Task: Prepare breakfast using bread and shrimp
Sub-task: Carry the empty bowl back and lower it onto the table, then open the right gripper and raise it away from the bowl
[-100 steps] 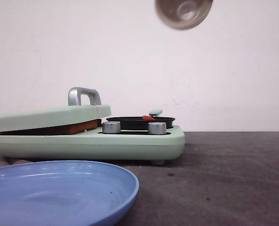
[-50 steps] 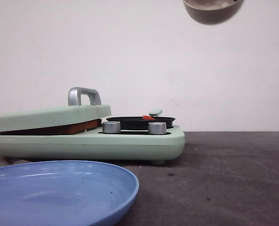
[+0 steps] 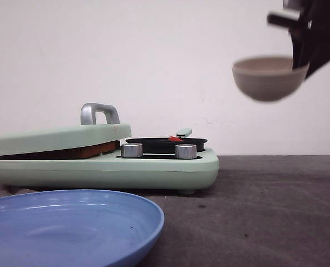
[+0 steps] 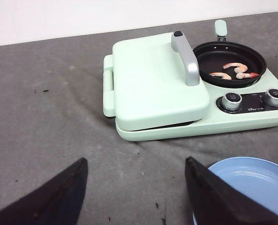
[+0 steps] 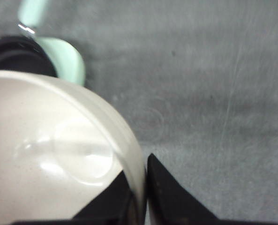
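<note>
Upper right of the front view, the right end effector is clamped on the rim of a smooth beige bowl, held upright in the air, well above the grey surface. In the right wrist view its dark fingers pinch the bowl wall, one inside, one outside. The left end effector hangs spread wide over the surface, gripping nothing. Centre of the left wrist view sits a mint-green cooker, its flat lid down with a curved metal handle. A brown crust edge of bread peeks from under that lid. In the round black pan lie the pale orange shrimp, beside two silver knobs. A glossy blue plate fills the lower left of the front view.
</note>
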`<state>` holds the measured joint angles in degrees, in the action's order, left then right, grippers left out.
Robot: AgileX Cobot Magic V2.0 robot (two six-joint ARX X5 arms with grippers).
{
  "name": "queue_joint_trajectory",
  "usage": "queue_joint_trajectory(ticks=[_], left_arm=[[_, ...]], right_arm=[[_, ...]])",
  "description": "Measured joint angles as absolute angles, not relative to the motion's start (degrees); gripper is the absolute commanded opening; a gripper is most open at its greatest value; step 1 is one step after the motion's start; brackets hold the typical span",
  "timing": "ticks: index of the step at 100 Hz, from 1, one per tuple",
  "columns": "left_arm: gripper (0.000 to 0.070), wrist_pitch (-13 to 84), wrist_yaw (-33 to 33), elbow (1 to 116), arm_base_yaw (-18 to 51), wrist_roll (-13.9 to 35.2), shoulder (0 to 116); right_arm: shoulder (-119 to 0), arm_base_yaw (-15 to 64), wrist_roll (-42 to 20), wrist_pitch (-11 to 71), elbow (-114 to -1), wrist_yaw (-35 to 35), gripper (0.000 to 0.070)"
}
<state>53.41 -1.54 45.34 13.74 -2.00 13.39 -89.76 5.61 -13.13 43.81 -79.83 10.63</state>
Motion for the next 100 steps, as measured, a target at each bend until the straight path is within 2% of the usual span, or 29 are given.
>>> queue_joint_trajectory(ticks=[40,78,84,94,100], left_arm=[[0.0349,53.67,-1.54,45.34,13.74,-2.0,13.39],[0.0349,53.74,-1.54,45.34,13.74,-2.0,13.39],[0.0349,53.74,-1.54,45.34,13.74,-2.0,13.39],[0.0349,53.74,-1.54,45.34,13.74,-2.0,13.39],[0.0349,53.74,-1.54,45.34,13.74,-2.0,13.39]], right_arm=[[-106.63,3.84,-13.78,41.01,-79.83,13.47,0.0],[-108.71,3.81,-13.85,39.53,-79.83,13.69,0.0001],[-108.71,3.79,-13.85,39.53,-79.83,14.5,0.007],[-108.71,3.79,-13.82,39.51,-79.83,15.03,0.0315],[-108.71,3.79,-13.8,39.53,-79.83,15.16,0.0376]])
